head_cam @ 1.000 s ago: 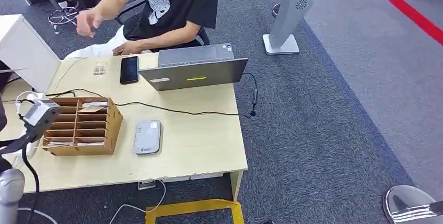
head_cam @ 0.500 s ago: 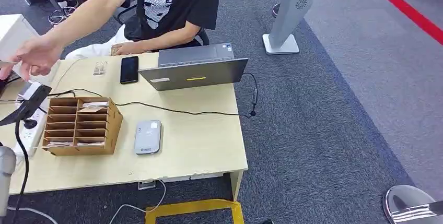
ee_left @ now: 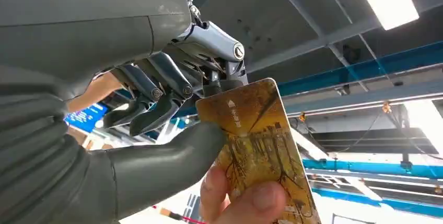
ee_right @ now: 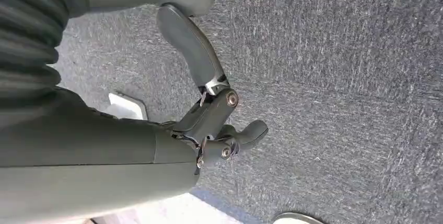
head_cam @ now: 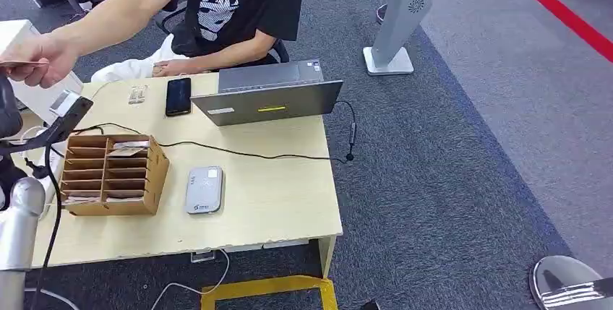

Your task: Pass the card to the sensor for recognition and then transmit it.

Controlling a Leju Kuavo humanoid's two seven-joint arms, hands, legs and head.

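Up beside the cardboard organizer (head_cam: 112, 174), toward the desk's far left corner, the left hand (ee_left: 156, 104) meets a person's hand (head_cam: 32, 61) over the card (ee_left: 258, 148). Left wrist view: gold card pinched between the left hand's thick thumb and two dark fingers; other fingers (ee_left: 143, 112) curled, off the card. Person's thumb and finger (ee_left: 245, 200) grip the same card at its opposite end. Head view: card (head_cam: 22, 63) edge-on in the person's hand, above the white box (head_cam: 32, 71) just left of the organizer. Grey card sensor (head_cam: 204, 189) lies flat on the desk (head_cam: 275, 201), just right of the organizer, well apart from the card. Black phone (head_cam: 178, 96) and laptop (head_cam: 267, 93) sit beyond the organizer. Right hand (ee_right: 214, 125) hangs over grey carpet (ee_right: 339, 78), fingers loosely bent, apart, holding nothing.
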